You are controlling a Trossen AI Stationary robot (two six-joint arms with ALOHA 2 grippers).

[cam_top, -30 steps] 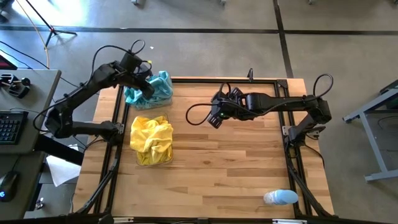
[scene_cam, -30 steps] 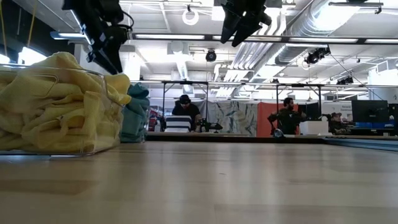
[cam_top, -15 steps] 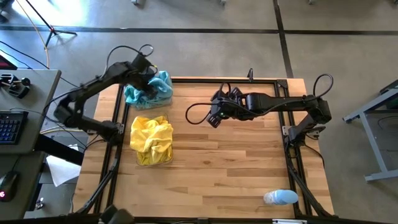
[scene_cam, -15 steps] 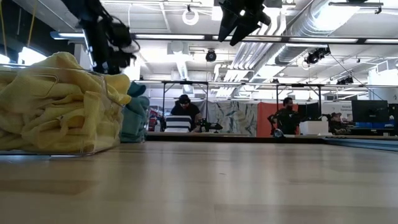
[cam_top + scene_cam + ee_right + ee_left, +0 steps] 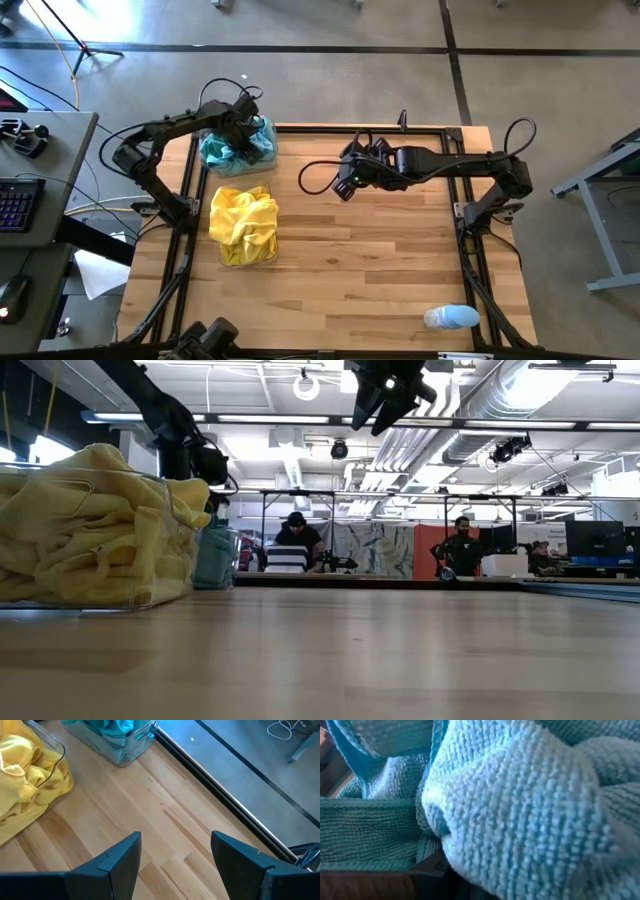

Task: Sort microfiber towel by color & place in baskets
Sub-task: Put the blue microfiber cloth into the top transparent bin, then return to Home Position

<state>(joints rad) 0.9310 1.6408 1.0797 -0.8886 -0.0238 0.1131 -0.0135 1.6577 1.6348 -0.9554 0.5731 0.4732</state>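
High view: a wooden table point(image 5: 350, 270) framed by black rails carries two clear baskets near its left edge, one behind the other. The rear basket point(image 5: 262, 152) holds the teal-blue microfiber towels point(image 5: 218, 150); the front basket point(image 5: 262, 255) holds the yellow microfiber towels point(image 5: 243, 222), which rise above its rim. The left gripper point(image 5: 243, 128) is lowered into the teal pile in the rear basket, its fingers buried among the cloths. Left wrist view: teal towel loops fill almost the whole field and press against the camera, so whether the fingers are parted or clamped on a cloth cannot be told. Low view: the yellow heap bulges over the front basket wall, with the teal basket just behind it and the left arm reaching down into it; people sit at desks in the room beyond. The right gripper point(image 5: 345, 185) hangs above bare tabletop near the table's middle rear, well apart from both baskets. Right wrist view: its two dark fingers point(image 5: 117, 862) stand wide apart with nothing between them, over bare wood. A small pale-blue-and-white rounded object point(image 5: 451, 318) lies near the table's front right corner.
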